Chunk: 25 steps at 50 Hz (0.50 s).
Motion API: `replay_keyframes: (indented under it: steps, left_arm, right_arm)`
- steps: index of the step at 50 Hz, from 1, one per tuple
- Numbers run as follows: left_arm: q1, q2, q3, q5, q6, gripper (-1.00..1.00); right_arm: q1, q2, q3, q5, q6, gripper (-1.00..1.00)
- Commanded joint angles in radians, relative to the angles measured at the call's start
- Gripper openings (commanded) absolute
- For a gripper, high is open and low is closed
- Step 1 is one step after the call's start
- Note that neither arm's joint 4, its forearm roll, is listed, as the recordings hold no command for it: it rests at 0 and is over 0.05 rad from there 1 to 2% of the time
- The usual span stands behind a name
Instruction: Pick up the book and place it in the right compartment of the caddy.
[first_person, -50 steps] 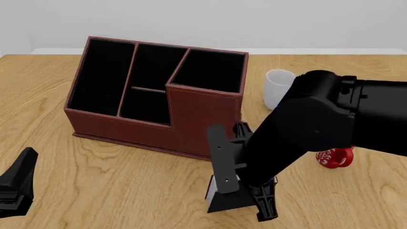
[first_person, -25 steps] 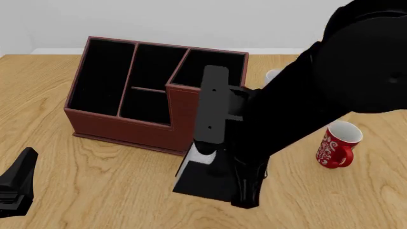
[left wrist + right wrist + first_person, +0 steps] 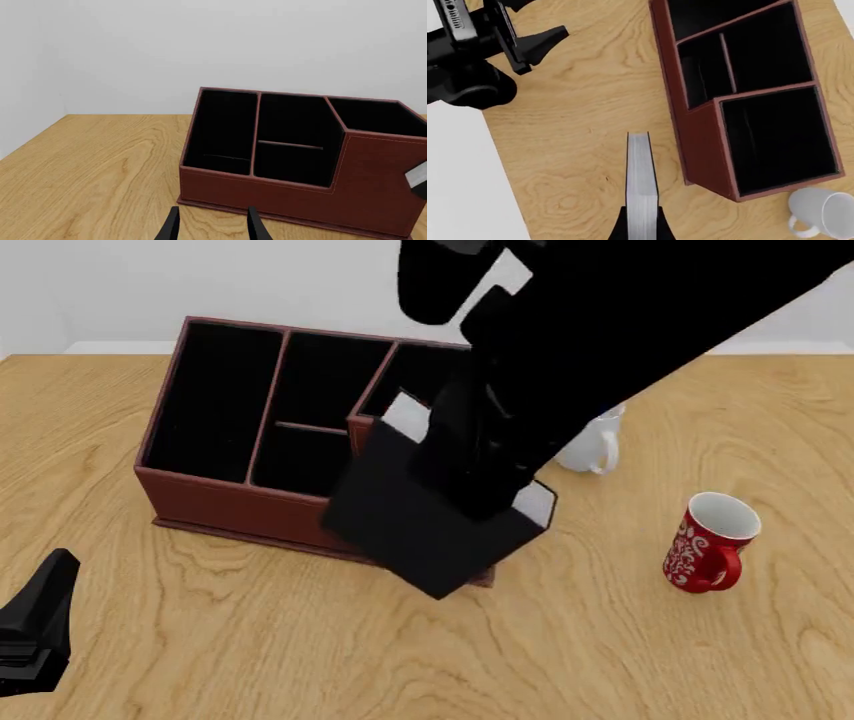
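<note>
My right gripper is shut on the black book and holds it tilted in the air, in front of the caddy's front wall. The book's white page edges face the right wrist camera. The right compartment lies below and to one side of the book; in the front view my right arm hides most of it. A corner of the book shows in the left wrist view beside the caddy. My left gripper is open and empty at the front left of the table.
A white mug stands just right of the caddy, half hidden by my right arm. A red patterned mug stands further right and nearer. The caddy's long slot and two small sections are left of the right compartment.
My right arm has lifted the book off the table, up and to the left, towards the caddy. The left arm has not moved.
</note>
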Motion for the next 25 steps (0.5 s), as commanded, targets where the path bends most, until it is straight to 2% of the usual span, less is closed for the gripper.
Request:
replay_keyframes:
  steps: [1, 7, 8, 14, 15, 25]
  left_arm:
    - [0.000, 0.000, 0.000, 0.000, 0.000, 1.00]
    - [0.000, 0.000, 0.000, 0.000, 0.000, 1.00]
    - [0.000, 0.000, 0.000, 0.000, 0.000, 1.00]
    - [0.000, 0.000, 0.000, 0.000, 0.000, 1.00]
    - [0.000, 0.000, 0.000, 0.000, 0.000, 1.00]
    - [0.000, 0.000, 0.000, 0.000, 0.000, 1.00]
  right_arm:
    - [-0.033, 0.022, -0.092, 0.018, 0.115, -1.00]
    - [-0.040, 0.030, -0.100, 0.018, 0.124, -1.00]
    - [-0.049, 0.032, -0.098, 0.018, 0.105, -1.00]
    - [-0.063, 0.034, -0.116, 0.018, 0.071, -1.00]
    - [-0.079, 0.036, -0.117, 0.018, 0.047, -1.00]
    - [-0.104, 0.037, -0.156, 0.018, -0.013, -1.00]
